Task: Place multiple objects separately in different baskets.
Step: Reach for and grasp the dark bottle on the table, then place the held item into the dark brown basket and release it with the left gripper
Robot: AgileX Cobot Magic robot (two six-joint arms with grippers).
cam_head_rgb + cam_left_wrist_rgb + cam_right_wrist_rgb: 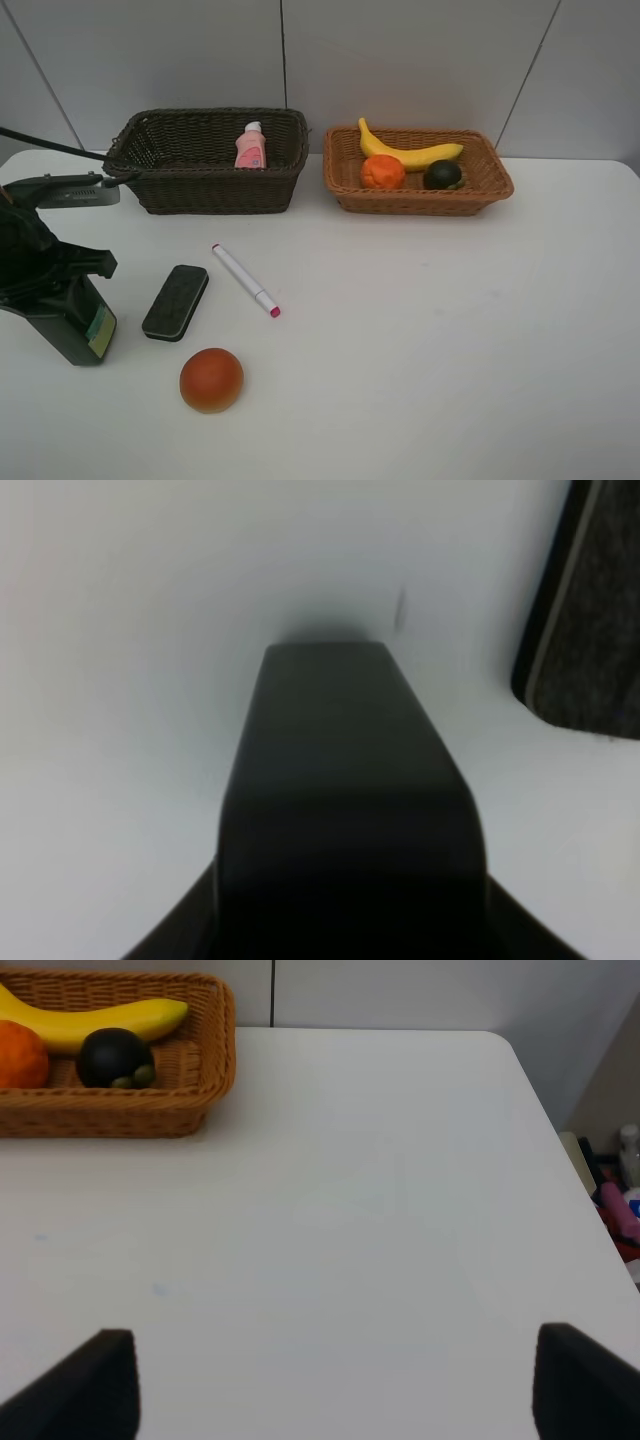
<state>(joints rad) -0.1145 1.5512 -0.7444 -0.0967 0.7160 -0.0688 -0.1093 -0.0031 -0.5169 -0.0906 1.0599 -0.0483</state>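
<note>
Claw, left (58, 285): clenched about the upper part of the dark green box. The wrist view shows the dark box close up beside the eraser, and the fingers are not shown.
Green box: held just above the white table (450, 350), near left, just beside the black eraser (176, 302).
Claw, right (340, 1385): released, jaws wide, nothing between them, over bare table.
Dark brown basket (215, 190): far left, deep. Holds the pink bottle (250, 147), upright toward its right end. Judged the home for the green box.
Light orange-tan basket (420, 200): far right. Holds the yellow banana (415, 155), bumpy tangerine (383, 172) and dark green round fruit (442, 175).
Loose on the table: eraser, white marker (243, 279), red-orange ball fruit (211, 379).
Handling note:
- Lift straight up so the base clears the eraser.
- Rise above the tall wicker rim before crossing it.
- Held high on a tall body, the box may swing or slip, so keep it upright and travel slowly.
- Lower it into the free floor left of the pink bottle, well clear of it.
- Let go only once the base rests.
</note>
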